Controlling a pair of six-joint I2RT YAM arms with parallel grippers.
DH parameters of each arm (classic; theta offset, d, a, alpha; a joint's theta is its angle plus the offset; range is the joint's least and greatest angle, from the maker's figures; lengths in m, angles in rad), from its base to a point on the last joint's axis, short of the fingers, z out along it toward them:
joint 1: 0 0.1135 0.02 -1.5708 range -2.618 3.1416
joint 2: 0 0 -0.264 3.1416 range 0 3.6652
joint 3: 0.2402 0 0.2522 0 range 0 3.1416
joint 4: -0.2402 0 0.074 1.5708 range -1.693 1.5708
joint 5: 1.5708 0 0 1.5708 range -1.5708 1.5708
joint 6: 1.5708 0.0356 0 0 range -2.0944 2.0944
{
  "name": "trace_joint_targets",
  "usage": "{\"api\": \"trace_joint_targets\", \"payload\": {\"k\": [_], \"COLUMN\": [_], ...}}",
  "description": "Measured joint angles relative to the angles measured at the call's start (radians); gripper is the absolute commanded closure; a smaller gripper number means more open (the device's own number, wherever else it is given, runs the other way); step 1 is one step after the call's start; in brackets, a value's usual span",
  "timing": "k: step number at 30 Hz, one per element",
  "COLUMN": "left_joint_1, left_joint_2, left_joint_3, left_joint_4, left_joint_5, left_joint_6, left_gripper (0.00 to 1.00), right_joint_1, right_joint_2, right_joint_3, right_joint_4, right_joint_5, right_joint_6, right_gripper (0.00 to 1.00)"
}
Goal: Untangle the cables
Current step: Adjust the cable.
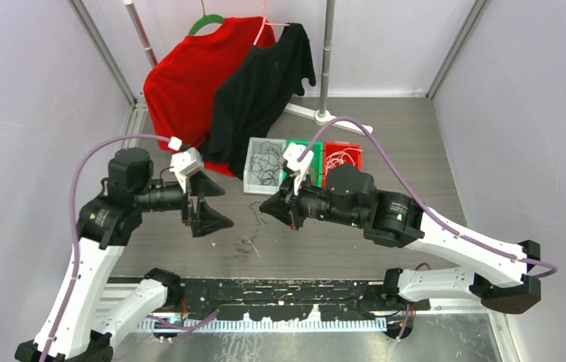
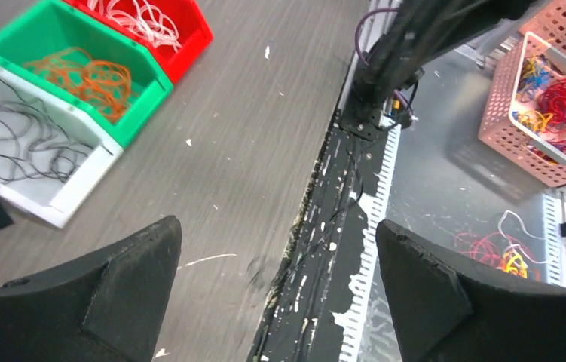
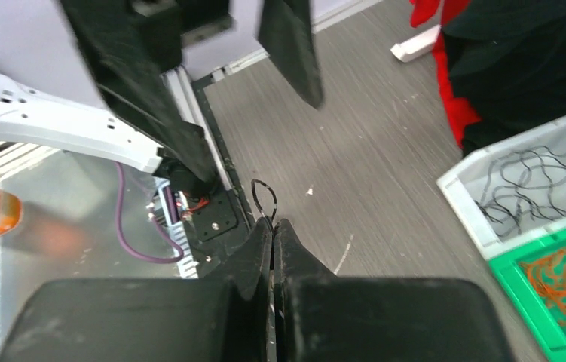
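Note:
My right gripper [image 1: 268, 205] is shut on a thin black cable [image 1: 255, 219] above the table. A short loop of the cable [image 3: 263, 197] sticks out past the closed fingertips [image 3: 272, 224]. The cable hangs down to a small dark tangle of cables [image 1: 246, 246] in the air above the table. My left gripper [image 1: 206, 205] is open and empty, just left of the right one and facing it. In its own view [image 2: 276, 253] nothing lies between the jaws. Black cables [image 2: 16, 139] lie in a white bin, orange ones [image 2: 87, 72] in a green bin, white ones [image 2: 140, 15] in a red bin.
The white bin [image 1: 252, 181], green bin [image 1: 314, 145] and red bin [image 1: 342, 146] stand in a row behind the grippers. A red shirt [image 1: 185, 83] and a black shirt [image 1: 261, 90] hang at the back. A pink basket [image 2: 506, 113] of coloured wires stands beyond the table's near edge.

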Motion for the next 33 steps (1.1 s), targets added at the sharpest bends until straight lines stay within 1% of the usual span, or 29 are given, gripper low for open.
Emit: {"api": "trace_joint_targets", "payload": {"k": [2,5,7,10,17,27,30,33], "left_joint_1": [-0.013,-0.064,-0.105,-0.145,-0.167,-0.194,-0.196,-0.196], "left_joint_2": [0.0,0.031,0.041,0.039,0.031,0.011,-0.003,-0.011], "left_joint_3": [-0.059,-0.095,-0.107,-0.124,-0.151,-0.182,-0.188,-0.188], "left_joint_4": [0.081,0.176,0.215,0.248,0.262,0.296,0.296,0.274], "left_joint_5": [0.004,0.008,0.015,0.029,0.054,0.213,0.235,0.232], "left_joint_6": [-0.064,-0.137,-0.163,-0.185,-0.195,-0.24,-0.239,-0.204], "left_gripper": [0.01,0.0,0.0,0.03,0.08,0.08,0.07,0.03], "right_joint_1": [0.0,0.0,0.0,0.0,0.0,0.0,0.0,0.0], "right_joint_2": [0.025,0.05,0.068,0.091,0.136,0.153,0.153,0.153], "right_joint_3": [0.022,0.064,0.095,0.127,0.146,0.157,0.163,0.176], "right_joint_4": [0.006,0.029,0.051,0.078,0.098,0.108,0.105,0.105], "right_joint_5": [-0.031,-0.072,-0.095,-0.123,-0.163,-0.166,-0.166,-0.166], "right_joint_6": [0.007,0.019,0.024,0.029,0.041,0.043,0.043,0.043], "right_gripper": [0.99,0.99,0.99,0.99,0.99,0.99,0.99,0.99]}}
